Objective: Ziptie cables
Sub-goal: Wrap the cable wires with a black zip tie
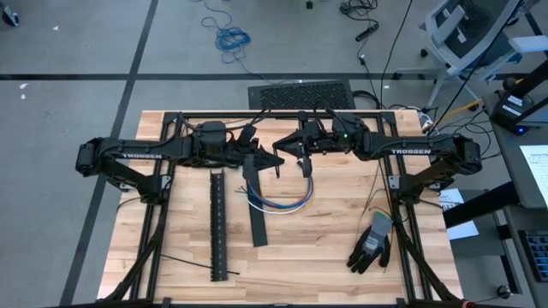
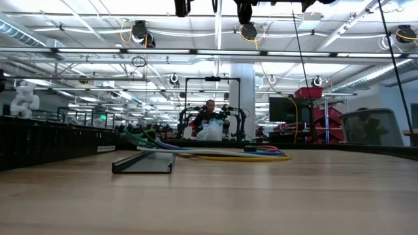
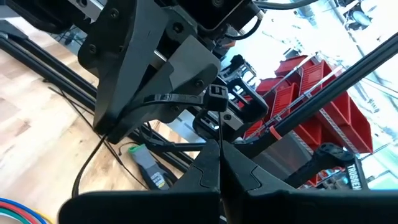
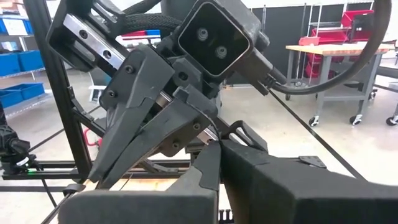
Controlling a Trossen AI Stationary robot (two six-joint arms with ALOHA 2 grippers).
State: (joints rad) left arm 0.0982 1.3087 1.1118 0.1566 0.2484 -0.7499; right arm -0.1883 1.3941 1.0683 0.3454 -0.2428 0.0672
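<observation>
Black zip tie (image 3: pixel 186 99) is pinched between both closed grippers, left gripper (image 1: pixel 276 160) and right gripper (image 1: pixel 291 151), above the cables (image 1: pixel 278 202); looping it around them likely comes next.

A grey tiled floor (image 1: pixel 77 51) is seen around the wooden table (image 1: pixel 334 248). Red bins (image 3: pixel 298 99) are stacked on shelving, and ceiling lights (image 2: pixel 215 6) are lit.

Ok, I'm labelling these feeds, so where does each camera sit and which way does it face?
High: overhead, facing down on the table, both arms, the cables.
Low: at tabletop height, facing level across the cables into the room; arm parts hang at top.
Left wrist: past the left gripper at the right gripper and a zip tie.
Right wrist: past the right gripper at the left arm.
High and low share the cables.
</observation>
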